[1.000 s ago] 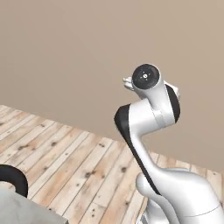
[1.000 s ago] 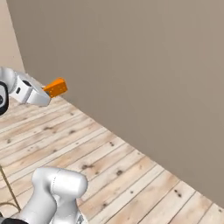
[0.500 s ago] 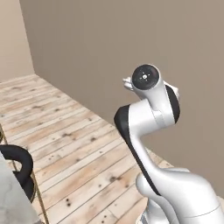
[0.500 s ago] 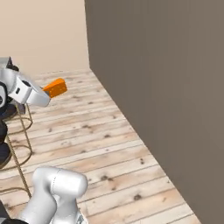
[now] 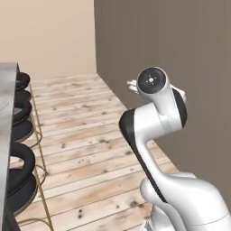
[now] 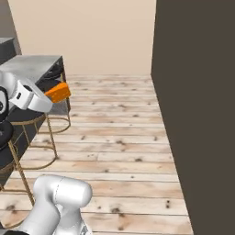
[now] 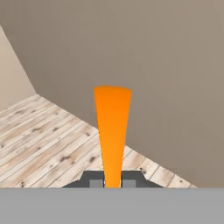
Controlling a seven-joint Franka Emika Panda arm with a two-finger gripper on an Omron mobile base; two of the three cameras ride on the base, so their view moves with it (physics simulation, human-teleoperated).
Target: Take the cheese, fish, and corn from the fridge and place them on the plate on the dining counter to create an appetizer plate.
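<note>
We found the gripper clamped on the small orange wedge-shaped cheese block at its narrow end; we judged it light, stiff, possibly slippery.

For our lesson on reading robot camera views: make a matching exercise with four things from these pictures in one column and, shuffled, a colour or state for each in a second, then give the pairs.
Things:
1. cheese
2. stools
3. floor
4. counter

Descriptions:
A. light wooden planks
B. black seats on gold legs
C. orange, held in the pincer
D. grey top, beside the stools

Pairs: 1-C, 2-B, 3-A, 4-D
</note>
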